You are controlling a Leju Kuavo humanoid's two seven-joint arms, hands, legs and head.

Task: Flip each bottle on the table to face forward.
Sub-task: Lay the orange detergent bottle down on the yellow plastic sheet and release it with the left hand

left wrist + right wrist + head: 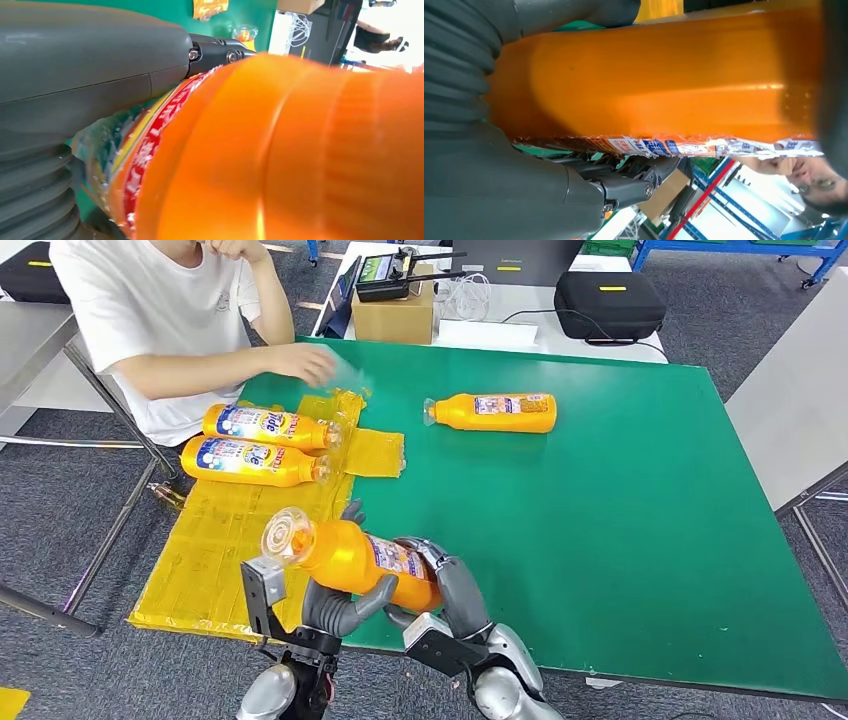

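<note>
Both hands grip one orange bottle (350, 558) lifted off the near table (620, 540) edge: left hand (335, 608) cupping underneath, right hand (455, 590) wrapped around the base end. Roll it between the hands until the label faces up like the two bottles on the yellow sheet (215, 540), keeping one hand firm so it can't slip. One more bottle (495, 412) lies mid-table.

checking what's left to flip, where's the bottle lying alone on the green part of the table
In the head view the lone bottle lies on its side on the green table, toward the far edge, right of the two bottles on the yellow sheet and below the cardboard box.
</note>
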